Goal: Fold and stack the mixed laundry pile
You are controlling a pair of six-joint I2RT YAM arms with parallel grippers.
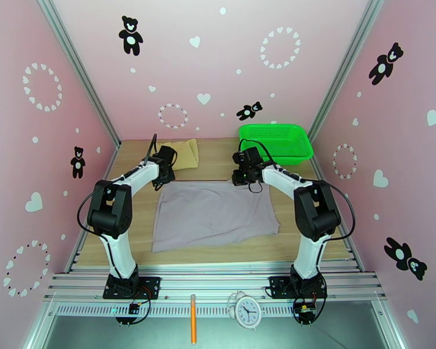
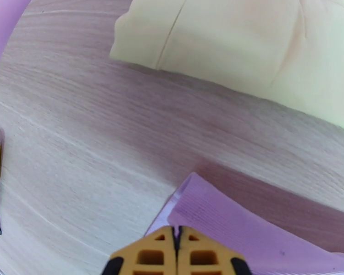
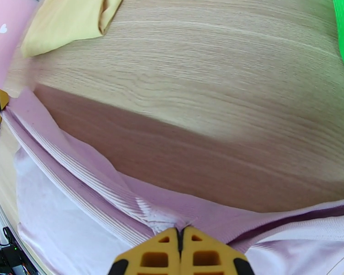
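Two grippers pinched the far edge of the lilac garment [image 1: 215, 216].
The left gripper [image 2: 176, 231], jaws closed, held the garment's far-left corner, with the tan cloth [image 1: 186, 152] just beyond it on the table [image 1: 247, 252]. The garment lay spread flat mid-table. The right gripper [image 3: 180, 232], jaws closed, gripped the bunched far hem right of middle, near the green basket [image 1: 276, 143].
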